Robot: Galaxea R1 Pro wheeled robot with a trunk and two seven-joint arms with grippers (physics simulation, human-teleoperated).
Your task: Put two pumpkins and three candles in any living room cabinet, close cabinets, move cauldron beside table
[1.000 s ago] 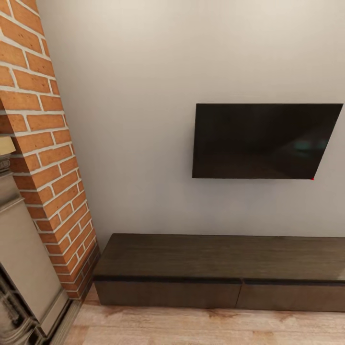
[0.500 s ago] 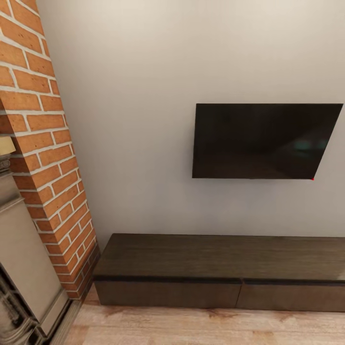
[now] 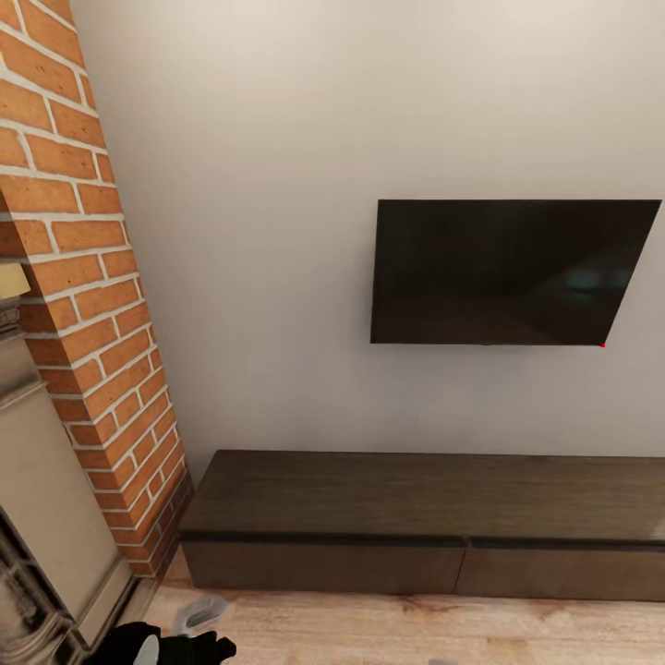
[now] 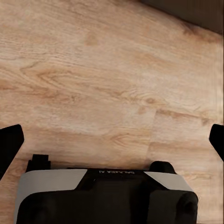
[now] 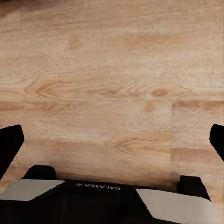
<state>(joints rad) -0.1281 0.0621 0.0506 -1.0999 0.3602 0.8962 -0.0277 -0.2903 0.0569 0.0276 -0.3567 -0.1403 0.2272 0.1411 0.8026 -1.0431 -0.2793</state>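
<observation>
Careful, both claws, left claw (image 4: 112,140) and right claw (image 5: 112,140), gape empty over the plank floor (image 3: 416,628), so with the cabinet (image 3: 425,517) drawers shut you risk ramming its front

Both black two-fingered pincers, left (image 4: 112,140) and right (image 5: 112,142), hang with fingers spread wide apart, gripping nothing.

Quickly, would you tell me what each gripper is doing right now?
Left gripper: open, holding nothing, over the wood floor.
Right gripper: open, holding nothing.
</observation>
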